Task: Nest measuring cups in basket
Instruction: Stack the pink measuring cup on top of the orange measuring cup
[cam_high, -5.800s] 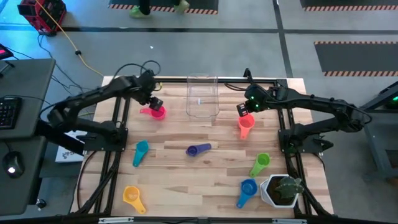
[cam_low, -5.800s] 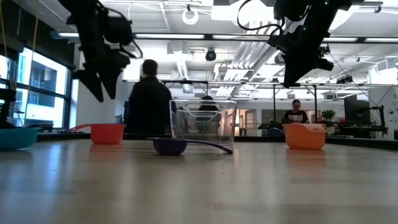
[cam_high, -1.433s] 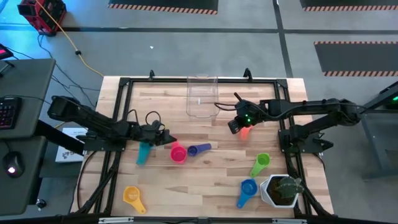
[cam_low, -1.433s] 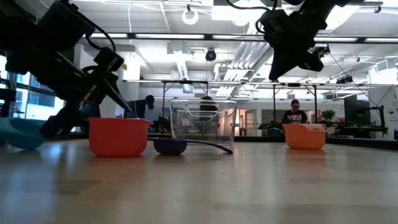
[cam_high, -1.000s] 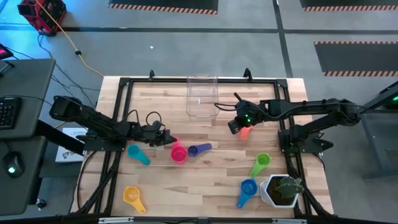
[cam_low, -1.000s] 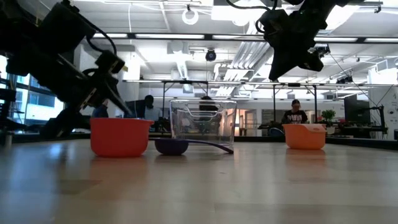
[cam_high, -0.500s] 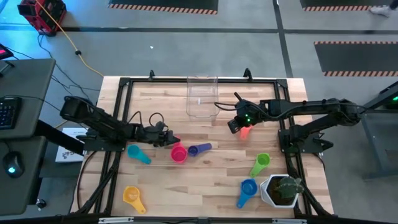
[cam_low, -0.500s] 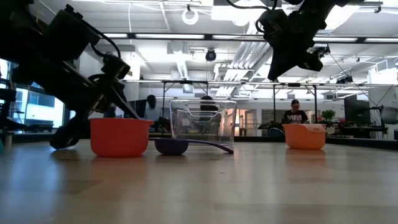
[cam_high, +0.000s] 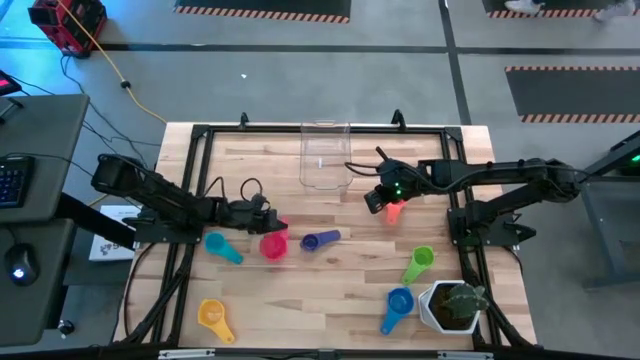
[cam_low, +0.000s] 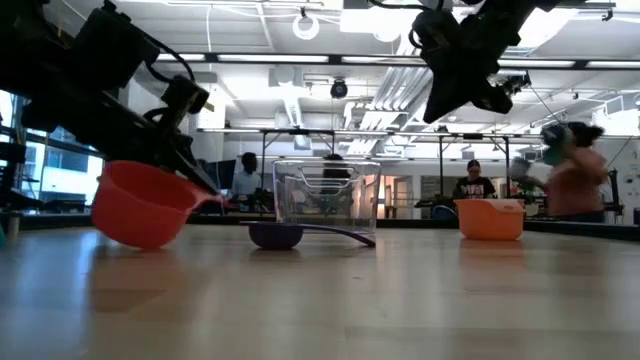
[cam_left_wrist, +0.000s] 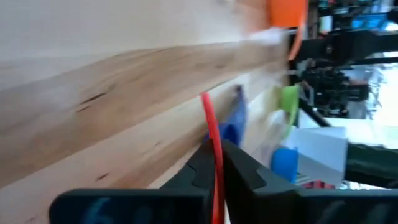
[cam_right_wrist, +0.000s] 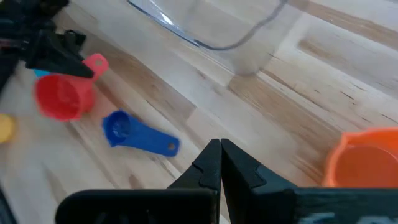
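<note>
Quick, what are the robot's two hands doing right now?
Left gripper: jaws shut on the pink cup's handle, cup tilted.
Right gripper: jaws shut, holding nothing, above the orange cup.

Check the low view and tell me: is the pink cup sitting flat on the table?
No: the pink cup is tipped, mouth raised toward the left gripper clamped on its handle, only its lower edge near the table.

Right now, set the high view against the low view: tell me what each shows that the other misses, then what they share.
Only the high view shows the teal cup, yellow cup, green cup, blue cup and the potted plant.

Only the low view shows the heads of people in the room behind the table, and that the pink cup is tilted.

Both show the left gripper shut on the pink cup's handle, the right gripper above the orange cup, the purple cup and the empty basket.
</note>
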